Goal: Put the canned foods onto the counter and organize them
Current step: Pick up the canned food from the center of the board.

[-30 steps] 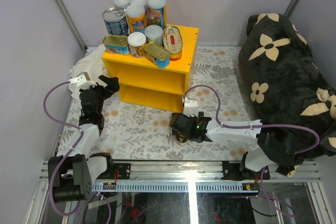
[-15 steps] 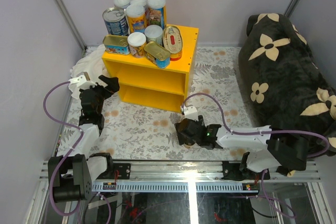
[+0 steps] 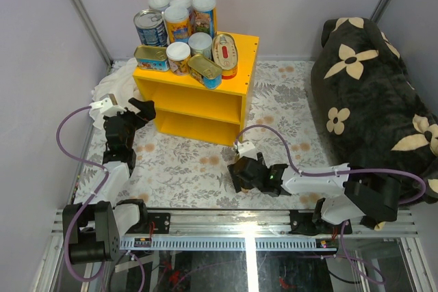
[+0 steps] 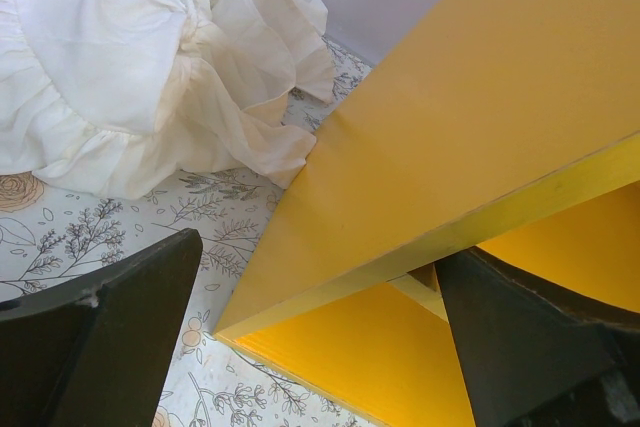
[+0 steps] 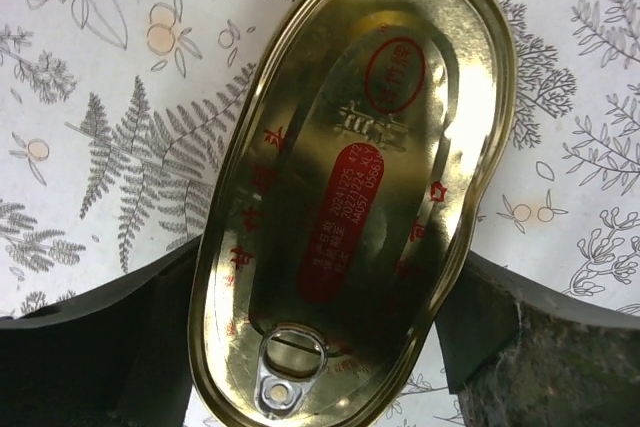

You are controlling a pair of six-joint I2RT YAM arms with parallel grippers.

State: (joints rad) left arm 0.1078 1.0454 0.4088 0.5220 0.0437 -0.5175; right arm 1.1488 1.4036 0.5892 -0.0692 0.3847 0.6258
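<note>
Several canned foods [image 3: 179, 32] stand on the flat top of the yellow counter [image 3: 239, 59]: tall white-lidded tins, a blue-labelled steel can and flat gold fish tins. On the floral floor in front of it, my right gripper [image 3: 239, 176] points down over one more tin. In the right wrist view that gold oval tin [image 5: 350, 187] lies between the fingers, and my right gripper [image 5: 330, 277] is closing toward its two long sides. My left gripper [image 3: 140, 109] hangs open beside the counter's left end [image 4: 450, 97], holding nothing [image 4: 320, 287].
A crumpled white cloth [image 3: 113, 87] lies on the floor left of the counter, also close in the left wrist view [image 4: 150, 57]. A black cushion with cream flowers [image 3: 373, 100] fills the right side. Grey walls close the back and left.
My right arm has swung lower and to the right, and its jaws have begun to close toward the oval tin's sides. The left arm has not moved.
</note>
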